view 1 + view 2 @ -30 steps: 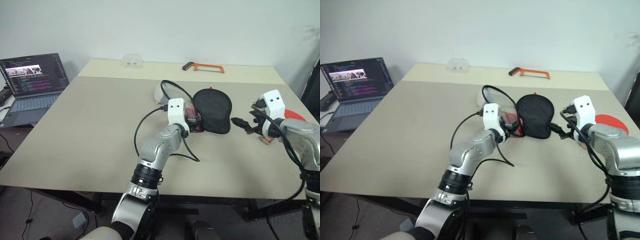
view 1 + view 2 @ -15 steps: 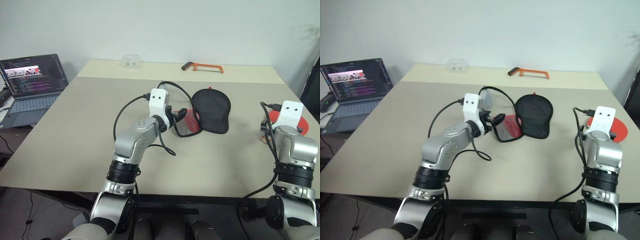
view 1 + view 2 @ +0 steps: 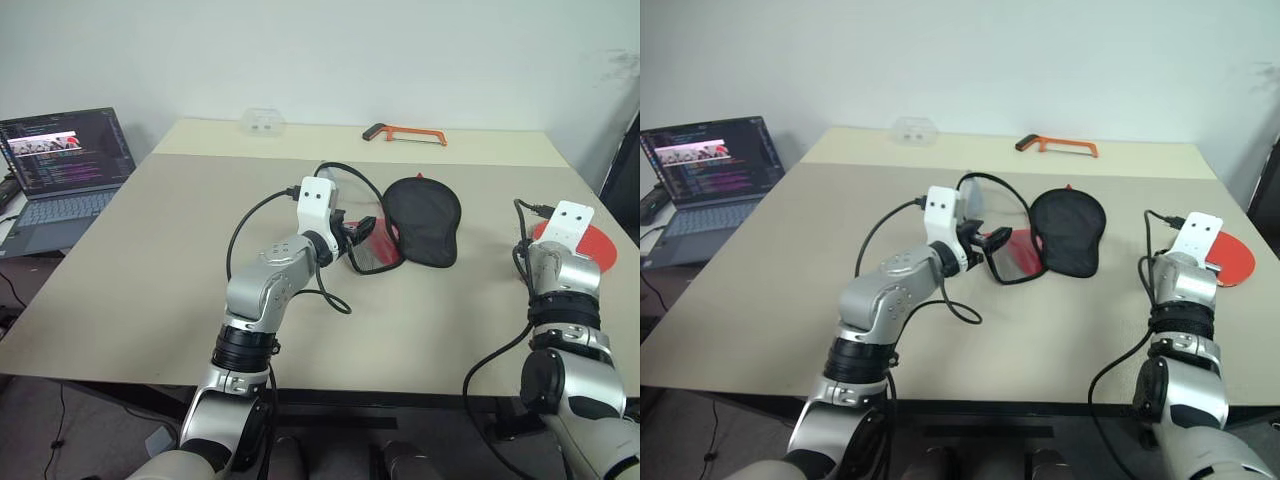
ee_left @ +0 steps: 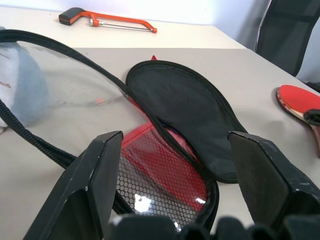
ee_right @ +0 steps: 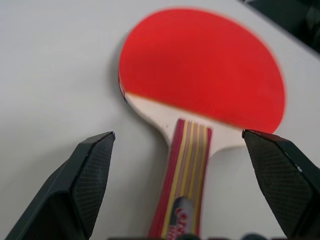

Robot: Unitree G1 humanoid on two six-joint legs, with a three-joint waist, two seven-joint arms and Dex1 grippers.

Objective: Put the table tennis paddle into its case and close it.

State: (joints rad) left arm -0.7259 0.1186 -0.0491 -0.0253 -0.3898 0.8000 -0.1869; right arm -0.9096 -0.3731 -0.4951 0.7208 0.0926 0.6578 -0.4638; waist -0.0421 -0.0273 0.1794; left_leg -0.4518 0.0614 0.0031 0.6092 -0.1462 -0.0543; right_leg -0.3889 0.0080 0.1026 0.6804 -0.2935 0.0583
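the case (image 3: pixel 424 219) lies unzipped just ahead of the left gripper (image 4: pixel 170 165), which has drawn back, fingers spread and empty. the right gripper (image 5: pixel 185 180) has swung over the table tennis paddle (image 5: pixel 205 75), wide open, handle between its fingers.

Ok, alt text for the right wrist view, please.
The right claw, fingers wide open, hangs over the table tennis paddle, which lies flat on the pale table, red face up, with its striped handle between the two fingers.
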